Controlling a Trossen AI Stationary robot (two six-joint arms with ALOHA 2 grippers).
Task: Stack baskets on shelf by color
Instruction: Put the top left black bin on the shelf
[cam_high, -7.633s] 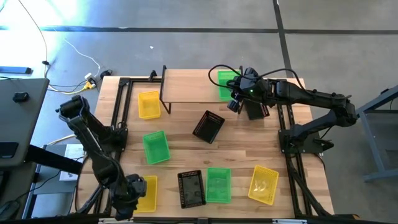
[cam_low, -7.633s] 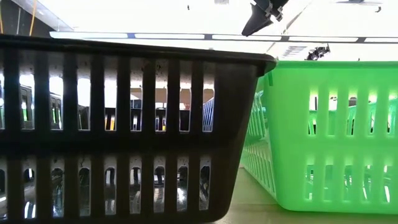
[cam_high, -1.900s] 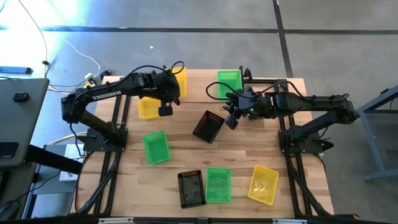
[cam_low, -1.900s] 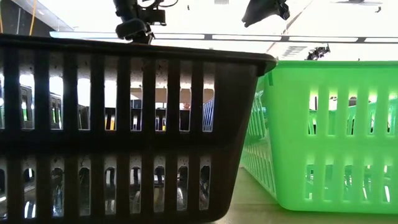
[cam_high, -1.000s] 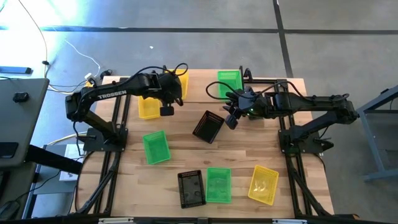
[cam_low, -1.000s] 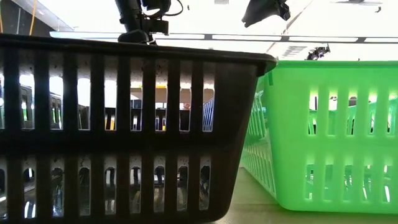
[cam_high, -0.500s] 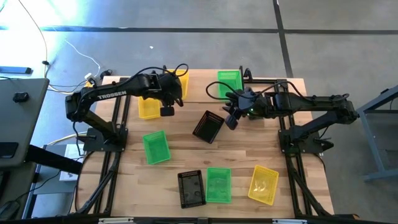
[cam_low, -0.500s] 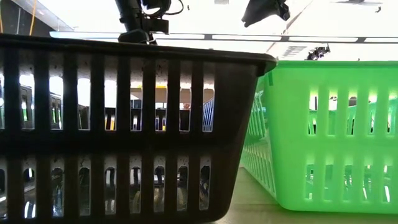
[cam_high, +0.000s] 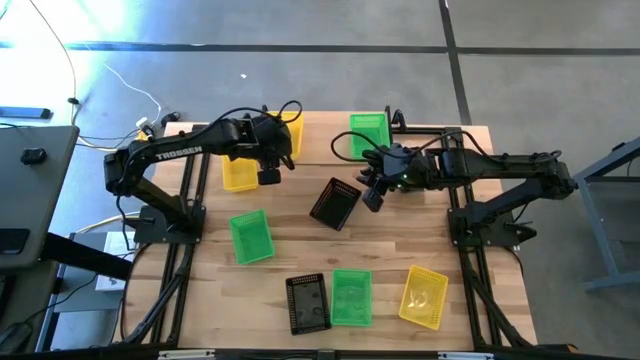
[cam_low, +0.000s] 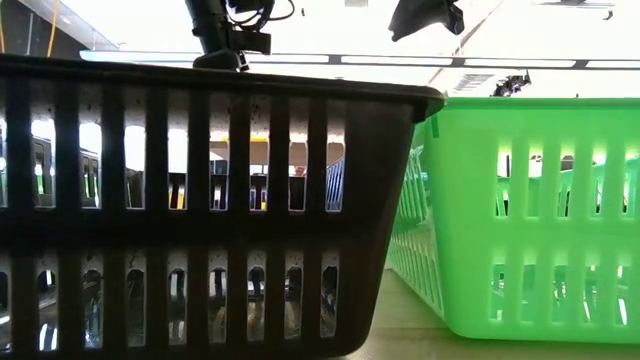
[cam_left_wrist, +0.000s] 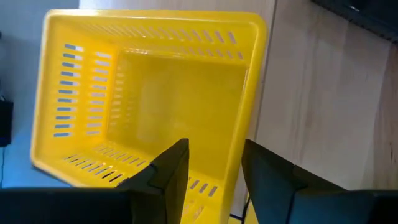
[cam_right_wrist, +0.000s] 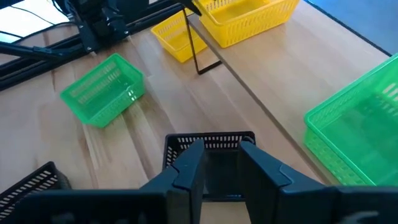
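While left pincer (cam_left_wrist: 214, 165) gapes over yellow basket (cam_left_wrist: 155, 93), right pincer (cam_right_wrist: 221, 165) gapes over black basket (cam_right_wrist: 211, 149).

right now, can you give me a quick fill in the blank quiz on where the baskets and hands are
1. The left hand hangs over a ____ basket.
2. The right hand points at the tilted ____ basket mid-table.
3. At the table's near edge, a black basket sits beside a ____ one.
4. On the shelf, the right end holds a ____ basket.

Missing words: yellow, black, green, green
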